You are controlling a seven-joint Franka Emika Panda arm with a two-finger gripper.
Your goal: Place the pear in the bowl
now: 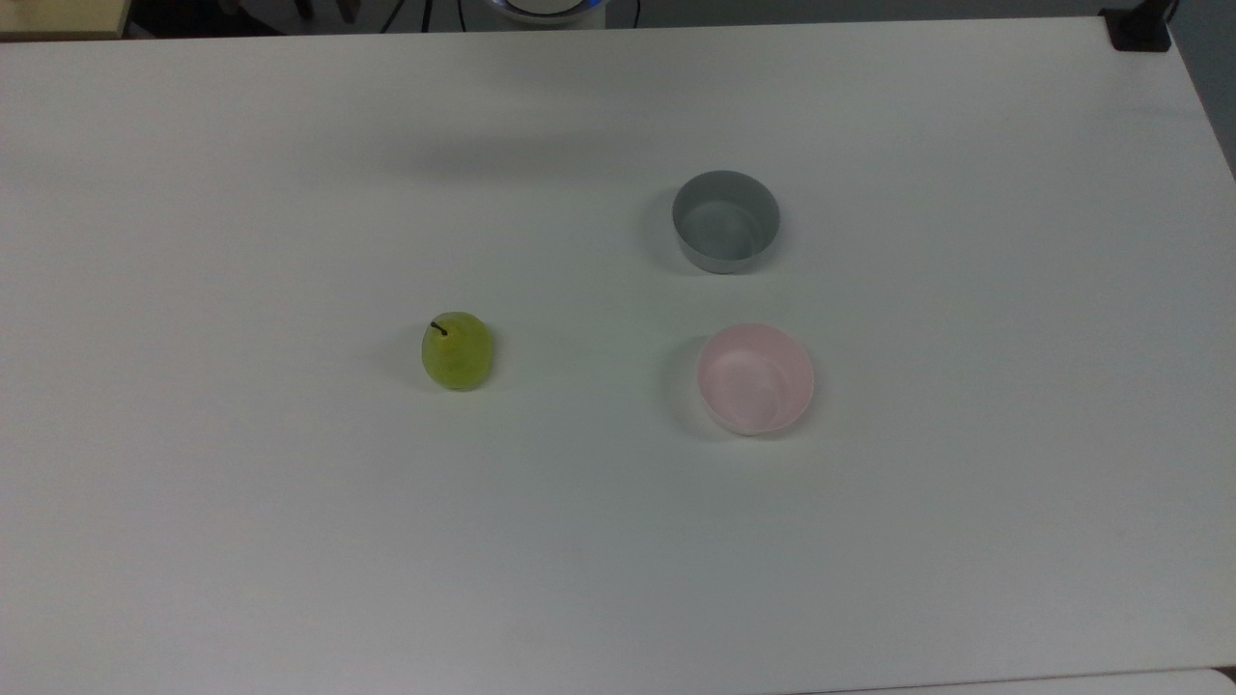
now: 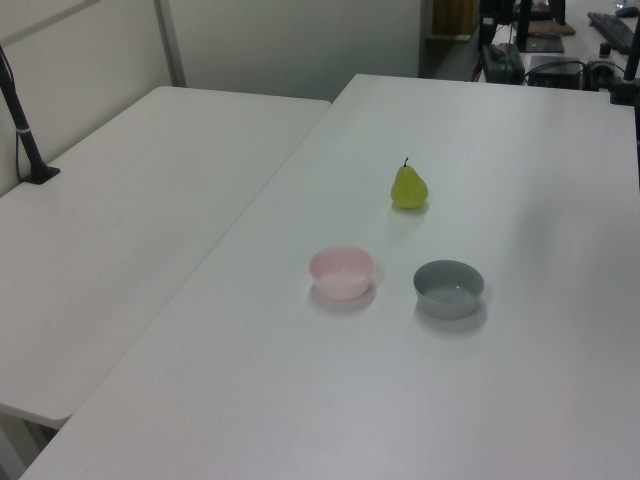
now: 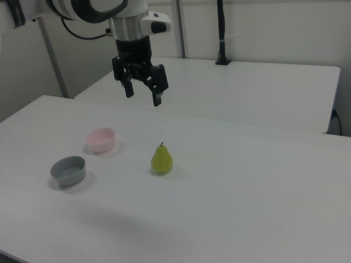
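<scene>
In the top view, the pear (image 1: 457,351) rests on the white bench (image 1: 290,531), its dark stem toward the top view's upper left. It lies well apart from the 2 bowls, off to the top view's left of them. The pink bowl (image 1: 756,378) sits upright and holds nothing. The grey bowl (image 1: 726,221), straight-sided, stands near it, just above it in the top view, and the 2 do not touch.

In the left view, the pear (image 2: 408,187) stands upright with its stem pointing up, farther from the camera than both bowls. The pink bowl (image 2: 342,272) is on the left view's left, and the grey bowl (image 2: 449,288) is near it on the left view's right. A second white table (image 2: 130,230) adjoins the bench (image 2: 400,400) along the left view's left.

In the right view, the gripper (image 3: 142,93) hangs high above the bench (image 3: 247,208), pointing down, its jaws spread wide and holding nothing. The pear (image 3: 162,159) stands below it, slightly to the right view's right. The pink bowl (image 3: 101,139) lies to the right view's left of the pear, and the grey bowl (image 3: 68,170) sits nearer the camera.
</scene>
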